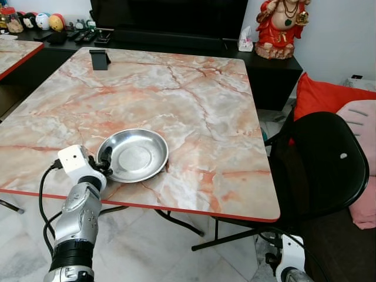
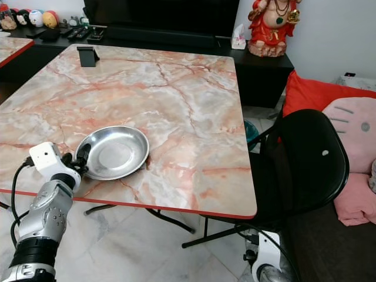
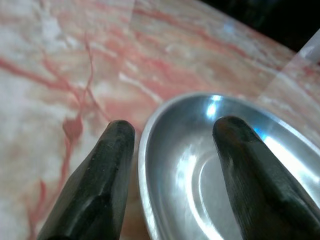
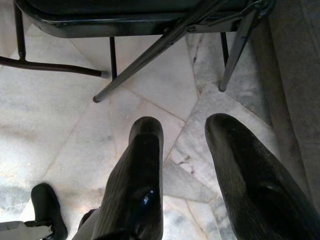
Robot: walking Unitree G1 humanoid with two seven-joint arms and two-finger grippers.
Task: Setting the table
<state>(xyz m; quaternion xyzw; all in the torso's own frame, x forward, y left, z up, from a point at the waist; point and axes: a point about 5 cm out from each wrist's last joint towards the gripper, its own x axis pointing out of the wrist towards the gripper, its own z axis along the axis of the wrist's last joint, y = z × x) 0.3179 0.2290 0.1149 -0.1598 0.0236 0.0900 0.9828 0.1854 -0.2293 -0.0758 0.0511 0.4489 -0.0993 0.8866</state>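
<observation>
**Table layout, near-left plate**

Plate (image 1: 134, 154) sat on the table (image 1: 194, 111) near its front-left edge. Left gripper (image 3: 172, 134) was at the plate's left rim, one finger (image 3: 105, 170) outside above the tabletop, the other over the bowl. Small stand (image 1: 100, 59) stood at the far-left end of the table. Chair (image 1: 323, 164) was right of the table, cushions (image 1: 346, 111) behind it. Sideboard (image 1: 194, 44) ran behind the table, statue (image 1: 282, 26) on its right end. Right gripper (image 4: 182, 130) hung low over the floor (image 4: 60, 110) by the chair legs.

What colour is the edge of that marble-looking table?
The table edge is red, under a peach-and-white marbled top; clearest in the left eye view.
</observation>
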